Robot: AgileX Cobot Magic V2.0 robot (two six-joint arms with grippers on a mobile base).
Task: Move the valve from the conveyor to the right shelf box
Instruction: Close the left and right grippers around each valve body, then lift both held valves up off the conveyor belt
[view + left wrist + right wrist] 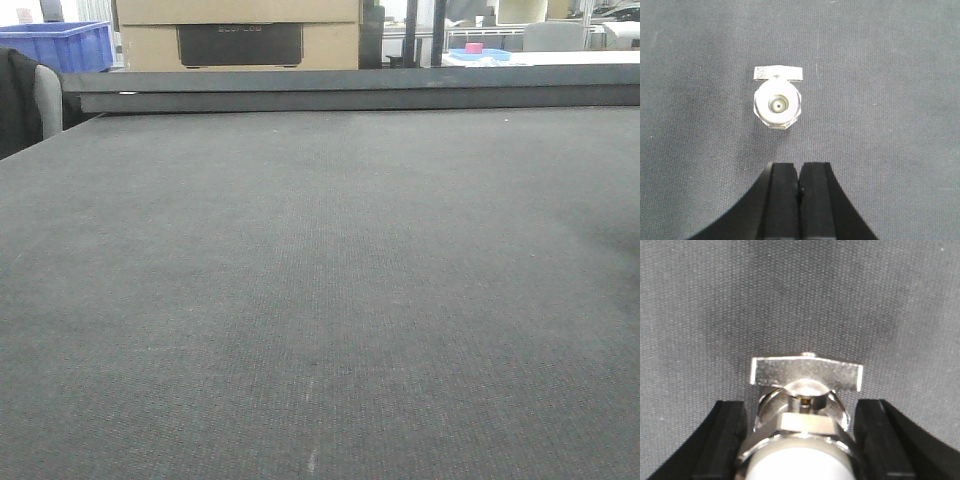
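Note:
The conveyor (pixel 320 280) fills the front view as a wide dark grey belt; no valve or gripper shows there. In the right wrist view a shiny metal valve (pixel 805 375) with a flat handle sits between the black fingers (pixel 730 430) of my right gripper (pixel 801 405). The gripper is shut on its body, with the belt farther behind. In the left wrist view another valve (pixel 776 105) lies on the belt (pixel 890 75), its port facing the camera. My left gripper (pixel 799 167) is shut and empty just short of it. The right shelf box is out of view.
A dark raised rail (pixel 350 90) runs along the belt's far edge. Behind it stand a blue crate (pixel 60 45), a cardboard box (pixel 240 30) and a table with a blue dish (pixel 478 52).

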